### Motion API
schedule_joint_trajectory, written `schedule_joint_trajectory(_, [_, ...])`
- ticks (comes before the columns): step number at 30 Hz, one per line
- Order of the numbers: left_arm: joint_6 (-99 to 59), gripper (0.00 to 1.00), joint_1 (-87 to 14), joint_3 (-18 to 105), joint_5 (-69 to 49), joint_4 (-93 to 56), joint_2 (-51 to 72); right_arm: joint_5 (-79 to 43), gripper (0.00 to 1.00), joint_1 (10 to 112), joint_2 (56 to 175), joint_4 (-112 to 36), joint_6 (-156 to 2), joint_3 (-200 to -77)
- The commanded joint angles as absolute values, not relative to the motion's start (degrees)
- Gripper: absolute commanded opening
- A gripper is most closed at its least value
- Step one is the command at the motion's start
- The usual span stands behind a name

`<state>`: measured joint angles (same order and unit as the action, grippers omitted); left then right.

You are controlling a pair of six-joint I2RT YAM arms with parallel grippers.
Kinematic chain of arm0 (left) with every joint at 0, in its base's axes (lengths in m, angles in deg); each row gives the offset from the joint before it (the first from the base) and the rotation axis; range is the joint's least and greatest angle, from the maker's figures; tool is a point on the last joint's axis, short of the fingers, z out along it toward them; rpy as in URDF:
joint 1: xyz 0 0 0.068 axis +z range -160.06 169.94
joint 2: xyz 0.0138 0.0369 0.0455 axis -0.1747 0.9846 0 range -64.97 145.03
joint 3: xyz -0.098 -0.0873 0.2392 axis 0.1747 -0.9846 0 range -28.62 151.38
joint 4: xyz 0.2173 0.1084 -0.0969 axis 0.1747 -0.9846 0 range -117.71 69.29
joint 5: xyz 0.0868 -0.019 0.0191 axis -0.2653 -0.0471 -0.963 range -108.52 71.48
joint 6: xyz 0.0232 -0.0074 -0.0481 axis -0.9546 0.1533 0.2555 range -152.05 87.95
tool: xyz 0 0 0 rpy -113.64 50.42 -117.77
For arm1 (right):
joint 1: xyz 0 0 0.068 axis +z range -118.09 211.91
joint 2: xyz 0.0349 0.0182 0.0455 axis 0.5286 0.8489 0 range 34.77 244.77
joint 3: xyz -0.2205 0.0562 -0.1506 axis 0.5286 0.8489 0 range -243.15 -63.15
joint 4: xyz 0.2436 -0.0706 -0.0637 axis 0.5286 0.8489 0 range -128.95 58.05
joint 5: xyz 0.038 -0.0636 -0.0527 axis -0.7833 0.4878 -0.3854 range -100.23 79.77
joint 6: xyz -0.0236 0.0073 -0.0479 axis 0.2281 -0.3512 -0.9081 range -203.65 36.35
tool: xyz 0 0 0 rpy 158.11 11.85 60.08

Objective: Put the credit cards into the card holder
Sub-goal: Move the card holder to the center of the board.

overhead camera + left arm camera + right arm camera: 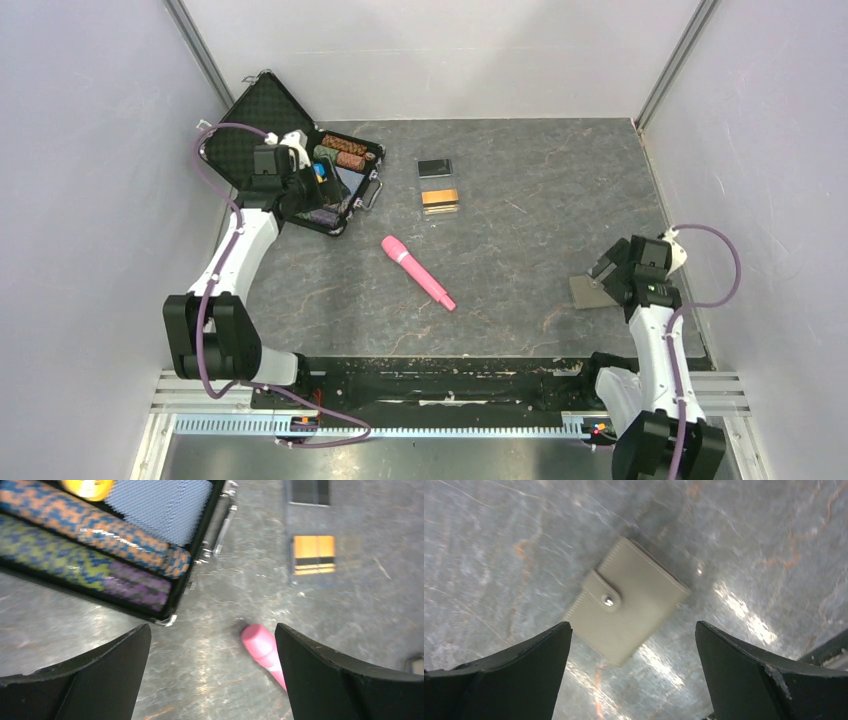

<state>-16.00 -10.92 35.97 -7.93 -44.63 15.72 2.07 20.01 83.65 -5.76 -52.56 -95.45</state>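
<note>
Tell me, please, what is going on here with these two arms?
Nothing is held yet. The right tool hangs open over the card holder, which lies closed with its tab snapped, on the right of the table. The left tool hangs open over the near edge of the open poker chip case. The black card and orange cards lie flat mid-table, untouched, beyond a pink microphone-like stick.

Closed taupe card holder [626, 600] lies flat, well apart from the credit cards [439, 198].
</note>
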Motion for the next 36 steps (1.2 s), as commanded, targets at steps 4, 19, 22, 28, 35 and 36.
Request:
schedule_joint_trajectory(4, [-12.02, 1.00, -14.13, 33.43, 9.16, -38.08, 18.55, -9.06, 0.95, 14.21, 79.21, -2.38, -49.71, -84.92])
schedule_joint_trajectory(19, [-12.58, 0.99, -16.83, 40.37, 20.62, -40.30, 20.89, -14.00, 0.35, 11.96, 92.05, -20.63, -52.68, -78.47])
schedule_joint_trajectory(22, [-12.24, 0.99, -16.90, 40.30, 21.38, -40.22, 20.55, -13.59, 0.17, 12.17, 97.04, -20.13, -58.01, -83.11])
schedule_joint_trajectory(28, [-12.80, 0.94, -17.17, 39.61, 23.54, -41.40, 20.57, -14.11, 0.01, 20.87, 104.77, -19.48, -64.92, -93.55])
schedule_joint_trajectory(35, [-12.73, 0.93, -19.33, 37.32, 24.17, -42.02, 21.24, -18.75, 0.00, 38.15, 117.76, -21.89, -65.13, -105.87])
schedule_joint_trajectory(36, [-12.76, 0.92, -20.11, 37.21, 24.48, -42.26, 21.98, -20.04, 0.00, 40.29, 119.71, -23.16, -65.37, -107.06])
